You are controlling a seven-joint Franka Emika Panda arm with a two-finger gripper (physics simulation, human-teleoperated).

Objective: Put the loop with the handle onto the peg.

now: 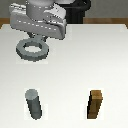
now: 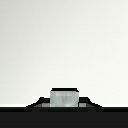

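one ring under end effector, one peg, one wooden block

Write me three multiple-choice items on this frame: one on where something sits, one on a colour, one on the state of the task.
1. In the exterior view, where does the peg stand relative to the wooden block?
A. on the exterior view's left of it
B. on the exterior view's right of it
C. on top of it

2. What colour is the loop with the handle?
A. brown
B. gray
C. red

3. Is the loop on the peg?
A. yes, threaded over it
B. no, it is apart from the peg, under the gripper
C. no, it leans on the block

Answers: 1 A, the peg is left of the block. 2 B, the ring is gray like the peg. 3 B, the peg stands bare on the table.
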